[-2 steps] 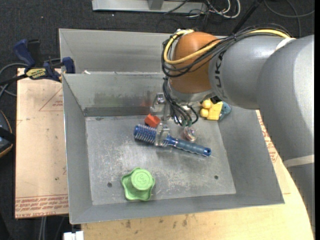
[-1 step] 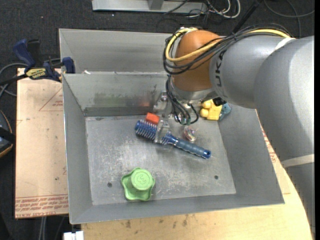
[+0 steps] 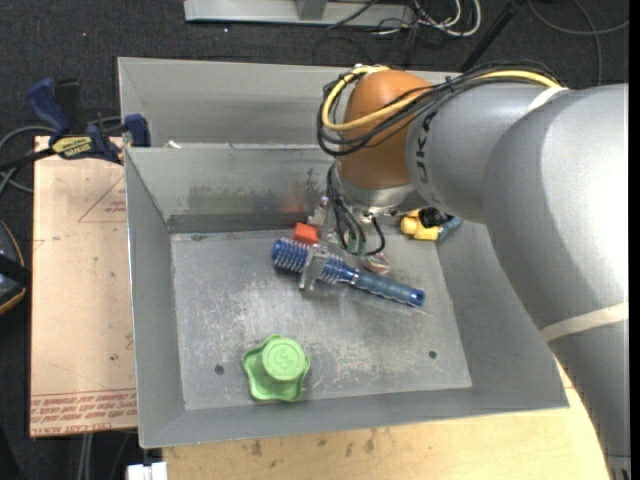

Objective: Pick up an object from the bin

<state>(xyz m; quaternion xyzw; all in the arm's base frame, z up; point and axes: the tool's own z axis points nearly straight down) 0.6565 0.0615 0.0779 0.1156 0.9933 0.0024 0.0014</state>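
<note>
Green lobed plastic knob [image 3: 275, 369] sits closest, on the front part of the grey metal bin [image 3: 150, 208] floor, left of centre, well apart from everything else. Bare scuffed floor between it and the next thing.

Mid-bin: blue plastic brush [image 3: 385, 288], lying flat and slanted. Its ribbed bristle head points to the left and back, and its translucent blue handle runs off to the front right.

My gripper [image 3: 320, 273] is down on that brush, at the neck where head meets handle, touching or very nearly so. Can't tell whether it's spread or closed from this angle, so I won't call it a hold.

Just behind the brush head is a small orange-red block [image 3: 305, 234], close to my wrist.

Further back right there's a yellow object with a dark end [image 3: 421, 226], partly hidden by my arm.

Above it all is my wrist's orange cover [image 3: 385, 128], with yellow and black cables looped round it.
</note>
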